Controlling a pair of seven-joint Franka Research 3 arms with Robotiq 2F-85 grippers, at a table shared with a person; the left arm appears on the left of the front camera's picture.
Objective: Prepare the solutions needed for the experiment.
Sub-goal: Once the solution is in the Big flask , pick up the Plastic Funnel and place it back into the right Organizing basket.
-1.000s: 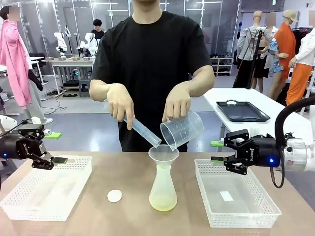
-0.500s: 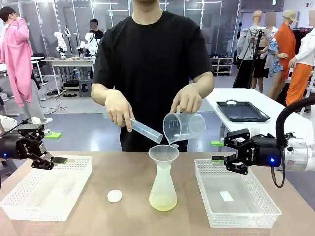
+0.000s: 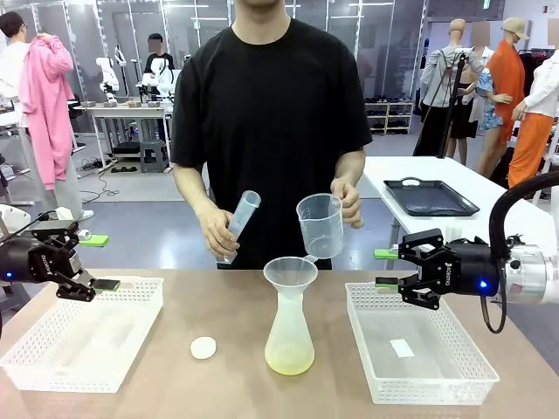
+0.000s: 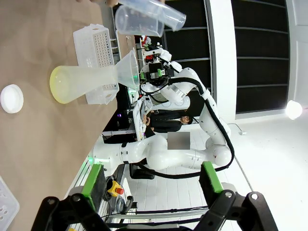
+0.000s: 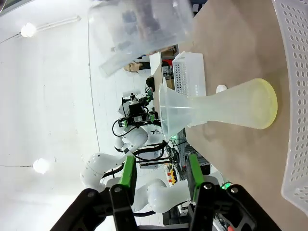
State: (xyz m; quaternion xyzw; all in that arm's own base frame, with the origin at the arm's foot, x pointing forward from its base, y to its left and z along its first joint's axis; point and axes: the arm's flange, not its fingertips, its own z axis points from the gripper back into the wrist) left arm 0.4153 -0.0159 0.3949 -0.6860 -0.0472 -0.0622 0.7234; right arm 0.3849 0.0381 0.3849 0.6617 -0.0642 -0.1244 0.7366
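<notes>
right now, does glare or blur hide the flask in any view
Front view: even light, flask sharp. Left wrist view: rolled sideways, lamp flares at right edge, flask clear. Right wrist view: bright washed-out background, beaker close to lens blurred, flask readable.

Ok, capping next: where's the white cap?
Front view: the cap lies on the table left of the flask, between it and the left basket.

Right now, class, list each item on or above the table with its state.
flask: upright, funnel in neck
solution: shallow pale layer inside flask
beaker: held upright, looks empty
cylinder: held, mouth tilted up
cap: off, lying on table
left gripper: open, empty
right gripper: open, empty
</notes>
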